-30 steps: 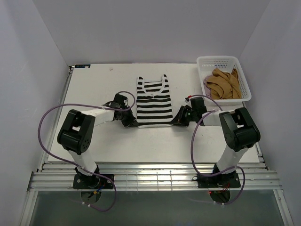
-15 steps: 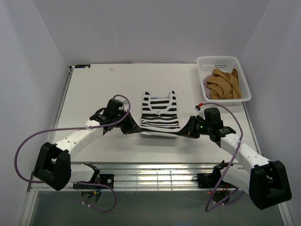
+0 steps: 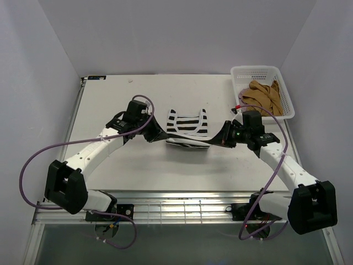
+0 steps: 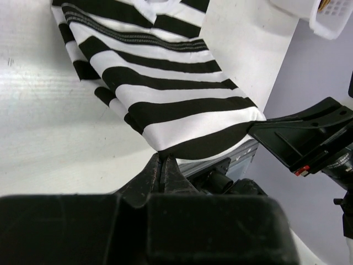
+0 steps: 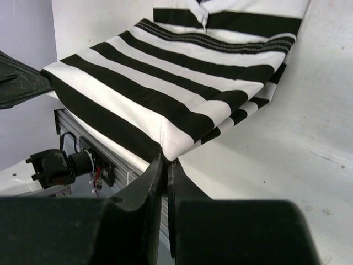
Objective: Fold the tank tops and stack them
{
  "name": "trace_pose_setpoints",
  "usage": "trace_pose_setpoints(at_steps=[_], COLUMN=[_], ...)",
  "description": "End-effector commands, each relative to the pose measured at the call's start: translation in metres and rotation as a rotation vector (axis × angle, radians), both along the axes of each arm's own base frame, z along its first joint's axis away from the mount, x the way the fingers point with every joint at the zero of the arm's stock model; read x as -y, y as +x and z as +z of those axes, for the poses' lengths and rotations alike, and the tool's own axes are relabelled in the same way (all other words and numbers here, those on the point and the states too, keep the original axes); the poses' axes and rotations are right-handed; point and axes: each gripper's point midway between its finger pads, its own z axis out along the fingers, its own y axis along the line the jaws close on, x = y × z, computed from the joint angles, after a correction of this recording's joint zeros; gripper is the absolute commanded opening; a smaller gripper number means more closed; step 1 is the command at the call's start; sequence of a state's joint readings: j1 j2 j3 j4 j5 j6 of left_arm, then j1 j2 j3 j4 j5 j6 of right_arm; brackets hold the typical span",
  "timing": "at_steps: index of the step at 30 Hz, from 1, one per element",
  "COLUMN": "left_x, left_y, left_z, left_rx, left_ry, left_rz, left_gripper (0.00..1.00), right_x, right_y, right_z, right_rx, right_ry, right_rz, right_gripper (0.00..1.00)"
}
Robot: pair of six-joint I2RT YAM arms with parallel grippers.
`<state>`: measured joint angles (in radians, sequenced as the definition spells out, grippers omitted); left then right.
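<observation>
Here the striped tank top (image 3: pixel 187 126) lies at the middle of the desk (image 3: pixel 105 99). It has black and white horizontal bands, and its straps and neckline rest flat on the far side. Its near half is doubled up, with the hem edge raised off the surface and sagging slightly between the two held corners.

The left tool (image 3: pixel 161 136) has its fingers pressed together on the left hem corner, and the right tool (image 3: pixel 216 141) pinches the right hem corner the same way. Both arms reach forward from their bases, raised well above the desk, with the tools angled inward toward each other.

At the far right corner stands a white mesh basket (image 3: pixel 259 70). It holds a crumpled tan-brown tank top (image 3: pixel 265 96).
</observation>
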<state>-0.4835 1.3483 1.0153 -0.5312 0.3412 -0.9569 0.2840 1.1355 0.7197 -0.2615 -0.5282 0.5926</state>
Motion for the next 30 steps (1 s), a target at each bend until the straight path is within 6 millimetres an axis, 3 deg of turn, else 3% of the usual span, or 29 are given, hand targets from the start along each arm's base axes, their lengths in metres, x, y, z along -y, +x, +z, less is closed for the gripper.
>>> trace_pose_setpoints(at_steps=[1,6,20,30], left_x=[0.000,0.002,-0.002,-0.004], left_y=[0.027,0.059,0.126,0.174], left_z=[0.008,0.018,0.010,-0.023], left_rx=[0.043,0.069,0.093,0.061], left_ry=[0.031,0.021,0.025,0.050], left_rz=[0.027,0.034,0.064,0.073], left_gripper=[0.00,0.00,0.00,0.00], right_x=[0.001,0.006,0.002,0.001], right_y=[0.019,0.037,0.099,0.146], right_z=[0.027,0.029,0.022,0.011], right_rx=[0.071,0.063,0.042,0.029], right_ry=[0.019,0.027,0.035,0.046], right_rz=[0.018,0.012,0.033,0.019], right_gripper=[0.08,0.08,0.08,0.08])
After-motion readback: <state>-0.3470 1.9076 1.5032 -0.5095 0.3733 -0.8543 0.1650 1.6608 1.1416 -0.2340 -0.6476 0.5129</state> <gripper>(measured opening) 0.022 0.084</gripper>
